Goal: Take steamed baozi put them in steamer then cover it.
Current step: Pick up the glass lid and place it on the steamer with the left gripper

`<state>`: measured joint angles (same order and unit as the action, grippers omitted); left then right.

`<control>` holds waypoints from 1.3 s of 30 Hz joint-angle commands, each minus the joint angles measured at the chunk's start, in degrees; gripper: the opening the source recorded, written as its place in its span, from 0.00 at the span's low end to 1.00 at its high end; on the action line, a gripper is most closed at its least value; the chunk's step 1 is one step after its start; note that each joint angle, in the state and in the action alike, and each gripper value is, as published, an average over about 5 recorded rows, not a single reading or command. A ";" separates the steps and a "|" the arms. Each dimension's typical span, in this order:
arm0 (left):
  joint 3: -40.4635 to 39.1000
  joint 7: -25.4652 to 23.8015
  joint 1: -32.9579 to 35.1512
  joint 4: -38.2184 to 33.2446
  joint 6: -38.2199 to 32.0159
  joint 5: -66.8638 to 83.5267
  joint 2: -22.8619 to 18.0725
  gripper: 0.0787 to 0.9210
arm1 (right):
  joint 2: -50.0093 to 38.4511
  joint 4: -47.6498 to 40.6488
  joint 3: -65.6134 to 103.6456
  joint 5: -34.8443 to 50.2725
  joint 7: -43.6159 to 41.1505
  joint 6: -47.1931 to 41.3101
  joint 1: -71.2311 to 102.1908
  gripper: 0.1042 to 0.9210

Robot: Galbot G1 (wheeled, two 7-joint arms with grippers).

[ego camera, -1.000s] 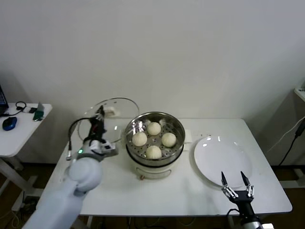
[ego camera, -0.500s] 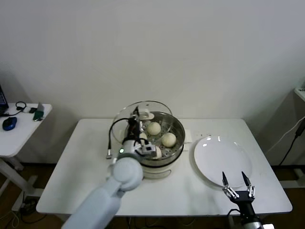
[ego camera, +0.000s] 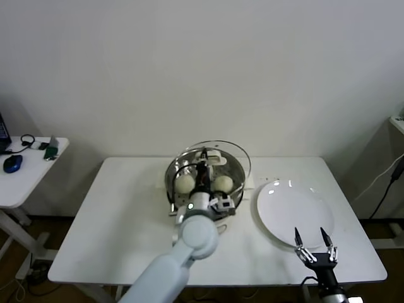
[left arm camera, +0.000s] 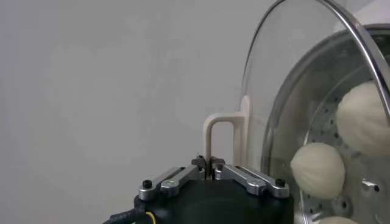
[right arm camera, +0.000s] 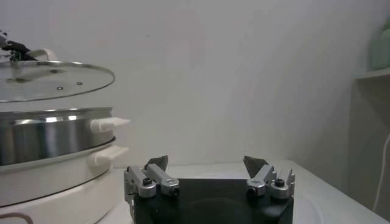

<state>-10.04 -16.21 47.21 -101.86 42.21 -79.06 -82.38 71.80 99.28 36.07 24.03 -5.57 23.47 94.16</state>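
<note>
What moved: a second ago our left gripper [ego camera: 204, 156] held the cover [ego camera: 216, 162] out over the table at 9 o'clock from the steamer [ego camera: 235, 189]. Now the arm has swung across and the cover hangs right over the steamer.

Left gripper: we see its fingers pinched tight on the cover's whitish handle [left arm camera: 226, 141]. It is at the 12 o'clock side of the steamer, above the buns.

Cover: the right wrist view shows a gap between the glass cover [right arm camera: 52, 79] and the steel rim of the steamer [right arm camera: 49, 135], so it is not down yet. It looks close to flat there.

Baozi: the steamed baozi [ego camera: 185, 184] sit inside the steamer. In the head view we see two, one at 9 o'clock of the basket and one near 3 o'clock; our arm hides the rest. The left wrist view shows buns [left arm camera: 318, 170] through the glass.

Steamer: it stands near the middle of the white table [ego camera: 120, 214].

Right gripper: our right gripper [ego camera: 312, 242] waits at the table's front edge, at 5 o'clock from the steamer. Its fingers are spread wide and hold nothing.

Plate: a white plate [ego camera: 293, 211] lies at 3 o'clock from the steamer, just behind the right gripper.
</note>
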 commanded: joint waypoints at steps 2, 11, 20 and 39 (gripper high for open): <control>0.27 0.94 2.54 2.24 -0.13 -3.78 -1.88 0.06 | -0.11 -0.34 0.05 0.06 0.06 0.10 -0.21 0.88; 0.88 2.37 3.69 3.57 -1.06 -3.92 -1.55 0.06 | -0.05 -0.53 0.01 -0.08 0.02 0.10 -0.45 0.88; 1.50 3.68 3.03 5.14 -1.79 -4.18 -1.49 0.06 | -0.10 -0.54 -0.01 -0.08 -0.09 0.44 -0.20 0.88; 2.64 5.81 4.16 7.59 -3.87 -8.28 -2.43 0.06 | 0.28 -0.37 -0.45 -0.70 -0.31 0.59 -0.10 0.88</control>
<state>-7.63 -10.84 51.10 -95.08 38.86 -85.77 -84.63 72.04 98.82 35.65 23.42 -5.84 24.04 94.04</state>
